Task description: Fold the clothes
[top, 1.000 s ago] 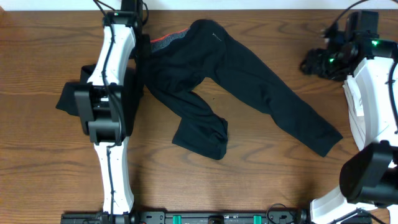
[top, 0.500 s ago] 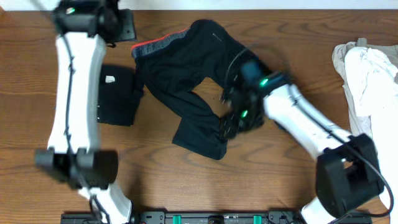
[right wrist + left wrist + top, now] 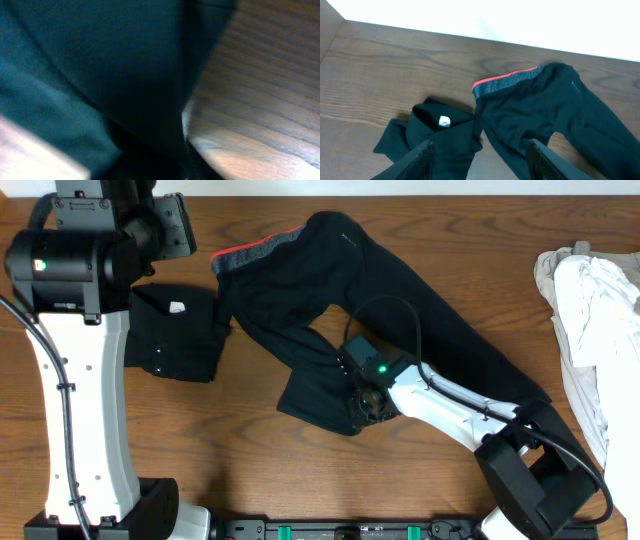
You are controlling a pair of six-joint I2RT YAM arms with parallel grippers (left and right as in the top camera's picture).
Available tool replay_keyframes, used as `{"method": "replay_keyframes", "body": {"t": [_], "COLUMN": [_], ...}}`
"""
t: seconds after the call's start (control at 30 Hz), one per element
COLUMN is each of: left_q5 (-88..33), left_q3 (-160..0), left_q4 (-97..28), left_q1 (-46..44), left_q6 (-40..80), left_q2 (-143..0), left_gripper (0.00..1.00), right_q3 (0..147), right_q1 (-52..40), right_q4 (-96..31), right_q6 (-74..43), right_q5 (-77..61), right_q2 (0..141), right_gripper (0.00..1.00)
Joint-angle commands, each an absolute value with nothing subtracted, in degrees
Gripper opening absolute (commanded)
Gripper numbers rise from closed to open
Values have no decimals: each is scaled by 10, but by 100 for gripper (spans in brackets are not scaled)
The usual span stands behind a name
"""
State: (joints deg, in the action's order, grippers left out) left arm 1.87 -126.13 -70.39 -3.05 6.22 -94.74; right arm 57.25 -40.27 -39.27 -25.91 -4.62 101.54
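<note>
Just dropped right fingers point(image 3: 365, 398) onto trousers point(image 3: 330, 270) cuff, lower centre; clamped or not, cannot tell. Left fingers point(image 3: 422, 151) apart, upper left. Probably starting leg fold.

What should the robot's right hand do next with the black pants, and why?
Probably pinch the cuff and lift it a little. The right hand sits low on the bent leg's end of the trousers, which lie crooked and unfolded. The close view shows only dark cloth, so a grip isn't certain yet.
</note>
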Motion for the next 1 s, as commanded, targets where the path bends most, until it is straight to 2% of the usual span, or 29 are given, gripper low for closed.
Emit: {"method": "replay_keyframes", "body": {"t": [0.0, 0.13, 0.3, 0.43, 0.5, 0.6, 0.73, 0.87, 0.93, 0.97], "left_q5": [19, 19, 19, 19, 19, 19, 19, 19, 19, 19], "left_q3": [-1267, -1267, -1267, -1267, -1267, -1267, -1267, -1267, -1267, -1267], "left_q4": [-707, -706, -700, -694, -694, -693, -691, -692, -692, -692], "left_q1": [-29, -29, -29, -29, -29, -29, -29, -29, -29, -29], "left_q6": [68, 68, 68, 68, 68, 67, 67, 67, 67, 67], "left_q2": [-946, -946, -946, -946, -946, -946, -946, -946, -946, -946], "left_gripper": [60, 60, 60, 61, 61, 61, 62, 66, 67, 68], "right_q3": [569, 616, 724, 778, 780, 780, 769, 756, 751, 746], "right_q1": [-402, -391, -390, -401, -411, -427, -436, -427, -406, -387], "right_q4": [-389, -479, -614, -630, -631, -655, -697, -723, -738, -739], "right_q6": [-310, -270, -99, 33, 54, 59, 57, -30, -107, -134], "right_q5": [15, 119, 309, 295, 295, 295, 295, 295, 285, 247], "right_q2": [1012, 976, 894, 846, 833, 832, 838, 838, 838, 838], "right_gripper": [4, 1, 1, 9, 13, 24, 43, 75, 89, 92]}}
